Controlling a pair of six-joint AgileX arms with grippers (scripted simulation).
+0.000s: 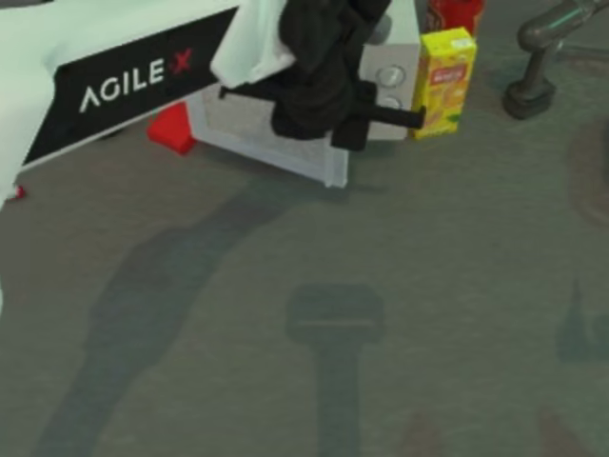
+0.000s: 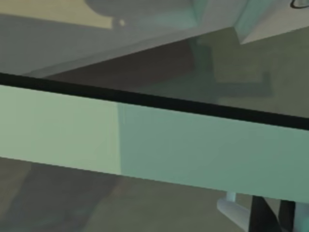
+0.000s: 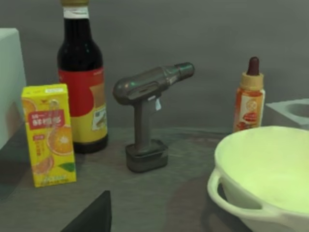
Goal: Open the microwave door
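The white microwave (image 1: 392,81) stands at the back middle of the table, its two round knobs facing the front in the top view. The microwave door (image 1: 262,133), with its grey mesh window, stands swung out at an angle from the box. My left gripper (image 1: 328,100) hangs over the door's free end. In the left wrist view the door's top edge (image 2: 193,145) fills the picture, and the black fingers (image 2: 263,217) sit close together on the slim white handle (image 2: 234,209). My right gripper (image 3: 94,217) is parked out of the top view.
A yellow juice carton (image 1: 447,81) stands right beside the microwave, with a dark sauce bottle (image 3: 82,77) behind it. A grey drill (image 1: 538,57), a small orange dropper bottle (image 3: 249,96) and a pale bowl (image 3: 270,169) are at the right. A red object (image 1: 173,129) lies left of the door.
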